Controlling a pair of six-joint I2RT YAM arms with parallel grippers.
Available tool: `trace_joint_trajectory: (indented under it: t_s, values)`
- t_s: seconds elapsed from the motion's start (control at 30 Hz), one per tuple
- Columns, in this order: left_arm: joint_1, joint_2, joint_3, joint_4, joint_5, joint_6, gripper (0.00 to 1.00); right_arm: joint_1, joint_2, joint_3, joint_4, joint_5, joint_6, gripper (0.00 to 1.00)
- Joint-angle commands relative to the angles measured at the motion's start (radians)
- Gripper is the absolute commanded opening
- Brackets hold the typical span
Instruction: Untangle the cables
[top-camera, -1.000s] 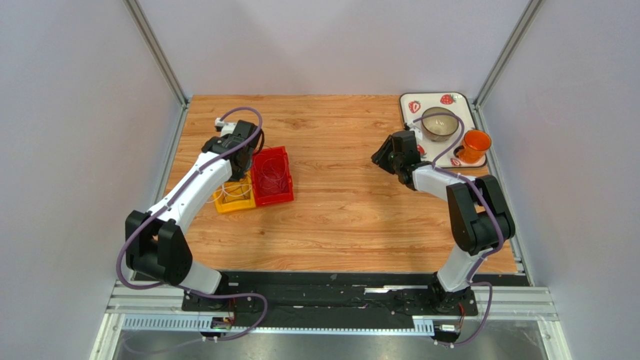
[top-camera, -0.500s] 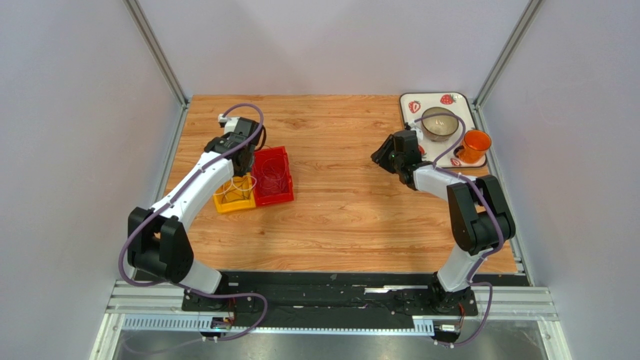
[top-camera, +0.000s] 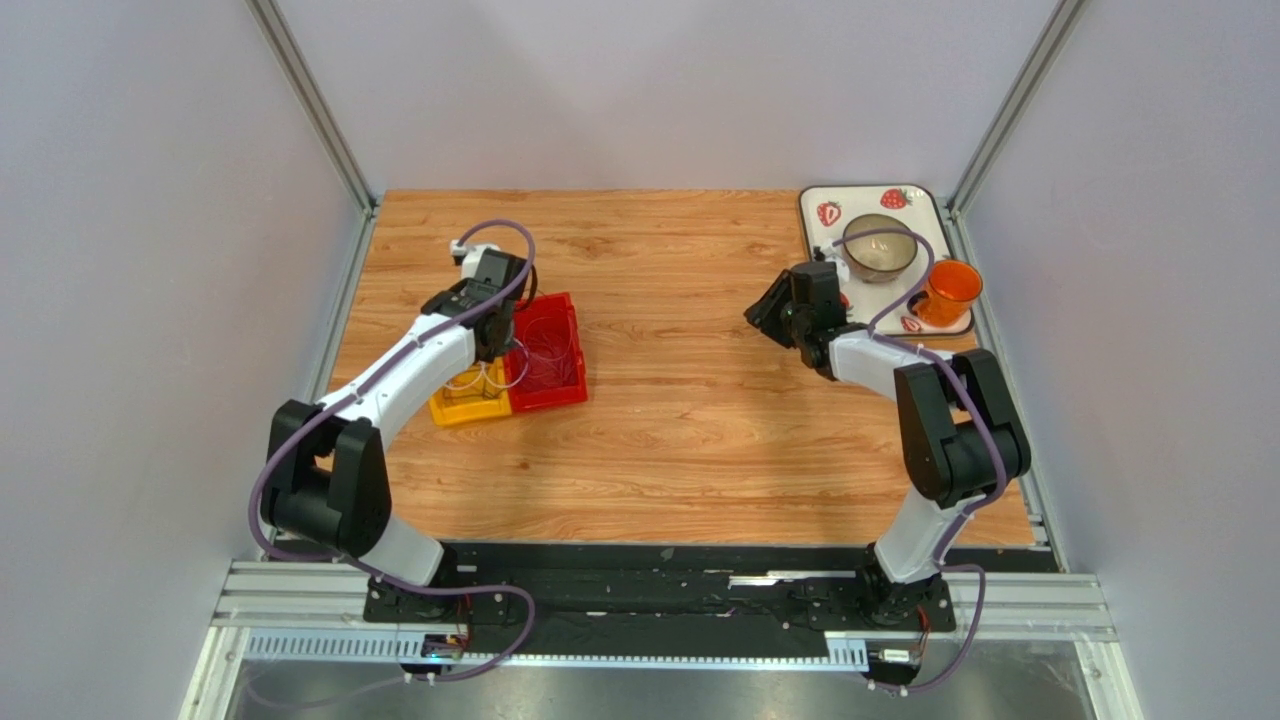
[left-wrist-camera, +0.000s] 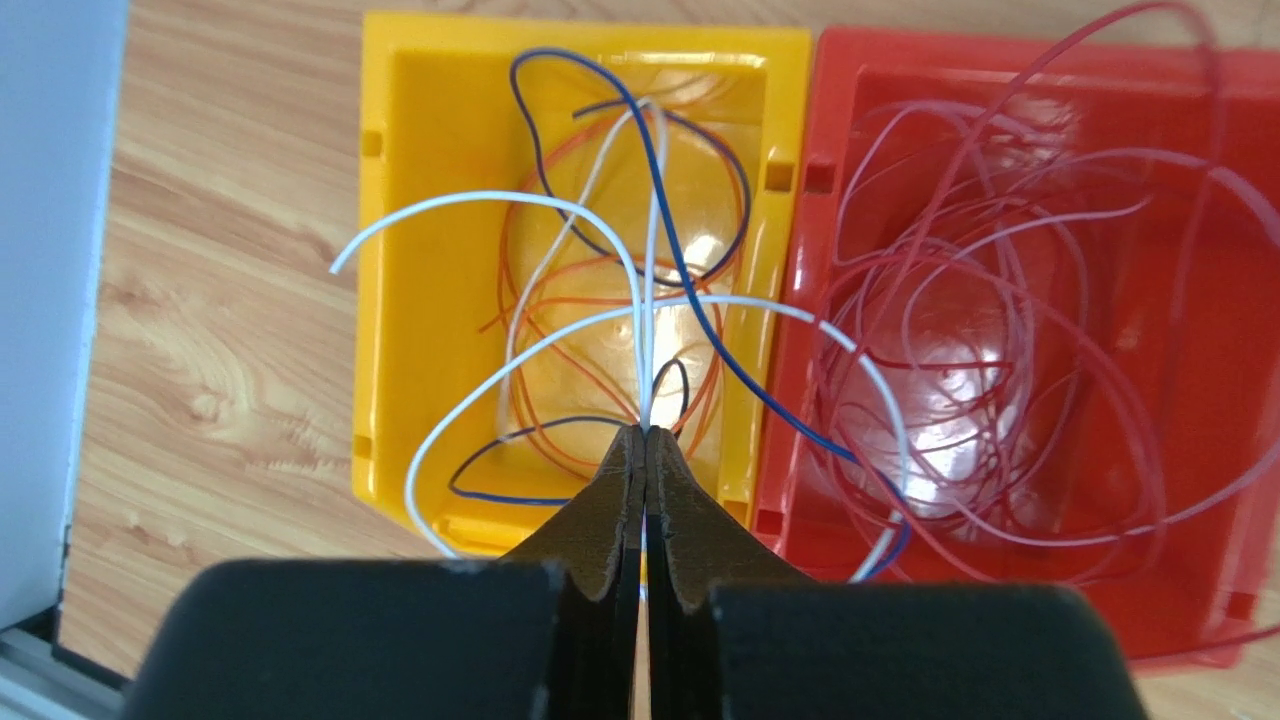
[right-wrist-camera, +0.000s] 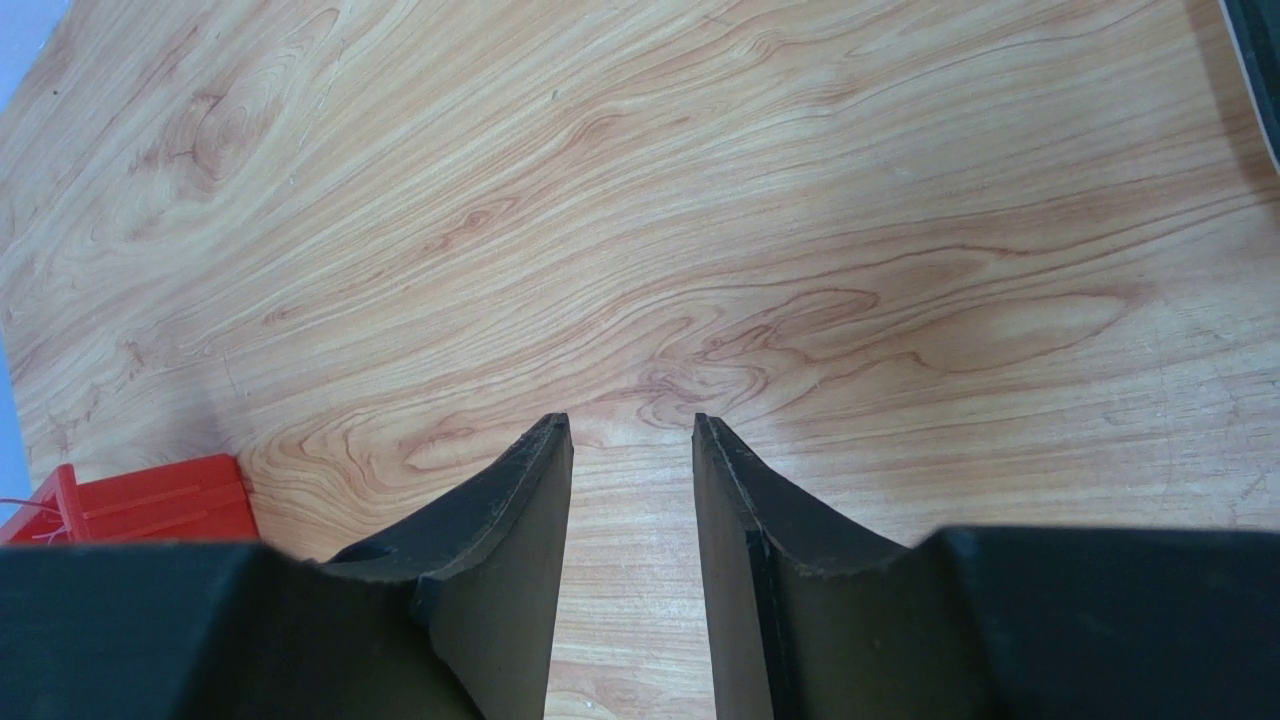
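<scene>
Light: bright, even, from overhead. Shadows: faint, soft. Glare: pale sheen on red bin (left-wrist-camera: 932, 68) floor below my left claw (left-wrist-camera: 646, 435). Focus: table (right-wrist-camera: 751, 225) grain crisp.

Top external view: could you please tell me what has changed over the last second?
The left gripper, shut on a white cable, has swung slightly right, from above the yellow bin toward the red bin, covering slightly more of the yellow one. The right gripper, open and empty, both bins and the tray stayed put.
</scene>
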Motion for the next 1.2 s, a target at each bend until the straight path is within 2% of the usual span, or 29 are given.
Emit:
trace_joint_trajectory:
  t_s: [0.0,0.1,0.27,0.5,0.7,0.87,0.9,0.97,1.0,1.03,1.1,1.17]
  values:
    - [0.033,0.004,-0.075,0.083,0.031,-0.024,0.0,-0.008,0.012,-0.006,0.049,-0.034,0.017,0.39]
    - [0.065,0.004,-0.108,0.097,0.043,-0.052,0.0,-0.011,0.014,-0.006,0.05,-0.039,0.019,0.39]
    - [0.141,0.001,-0.179,0.196,0.172,-0.078,0.0,-0.009,0.018,-0.006,0.052,-0.043,0.02,0.39]
    - [0.204,0.023,-0.182,0.313,0.304,-0.061,0.0,-0.009,0.021,-0.001,0.053,-0.051,0.023,0.39]
    - [0.227,0.072,-0.17,0.371,0.316,-0.096,0.0,-0.012,0.023,-0.002,0.052,-0.053,0.022,0.39]
    - [0.228,0.069,-0.158,0.286,0.265,-0.127,0.0,-0.012,0.026,0.001,0.052,-0.057,0.022,0.39]
    - [0.23,0.063,-0.151,0.261,0.258,-0.135,0.1,-0.012,0.027,0.004,0.052,-0.059,0.023,0.39]
    - [0.231,0.041,-0.148,0.217,0.228,-0.153,0.17,-0.014,0.027,0.005,0.052,-0.062,0.023,0.39]
    - [0.231,0.026,-0.157,0.215,0.226,-0.162,0.3,-0.012,0.027,0.004,0.052,-0.062,0.025,0.39]
    - [0.231,-0.012,-0.171,0.215,0.224,-0.167,0.37,-0.014,0.03,0.004,0.052,-0.062,0.025,0.39]
    - [0.231,-0.055,-0.179,0.195,0.217,-0.181,0.46,-0.012,0.029,0.004,0.052,-0.063,0.023,0.39]
    - [0.231,-0.123,-0.182,0.181,0.218,-0.179,0.48,-0.014,0.029,0.004,0.052,-0.063,0.025,0.39]
